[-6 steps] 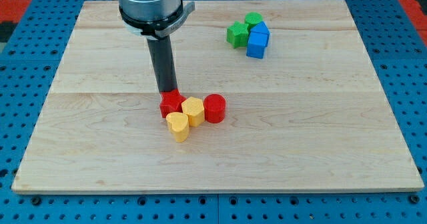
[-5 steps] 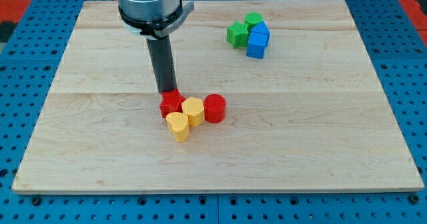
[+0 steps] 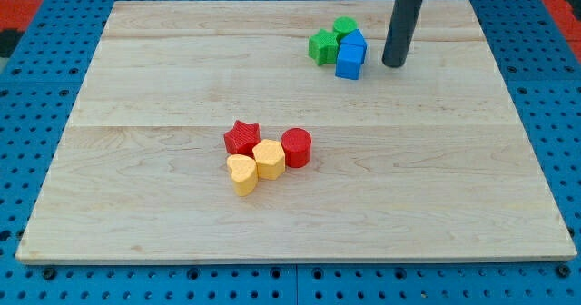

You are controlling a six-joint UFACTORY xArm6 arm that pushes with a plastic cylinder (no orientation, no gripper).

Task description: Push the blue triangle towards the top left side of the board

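Note:
Two blue blocks sit together at the view's upper right: one (image 3: 355, 41) toward the top, whose shape I cannot make out for sure, and a blue cube-like block (image 3: 349, 62) just below it. Which of them is the triangle I cannot tell. They touch a green star-like block (image 3: 321, 47) on their left and a green block (image 3: 344, 26) above. My tip (image 3: 394, 64) stands on the board just right of the blue blocks, a small gap apart from them.
Near the board's middle lies a cluster: a red star (image 3: 241, 137), a red cylinder (image 3: 296, 147), a yellow hexagon (image 3: 269, 158) and a yellow heart (image 3: 241, 173). The wooden board (image 3: 136, 87) lies on a blue pegboard.
My tip has left the red star in the middle and now stands at the upper right beside the blue blocks. The red and yellow cluster has shifted slightly to the right.

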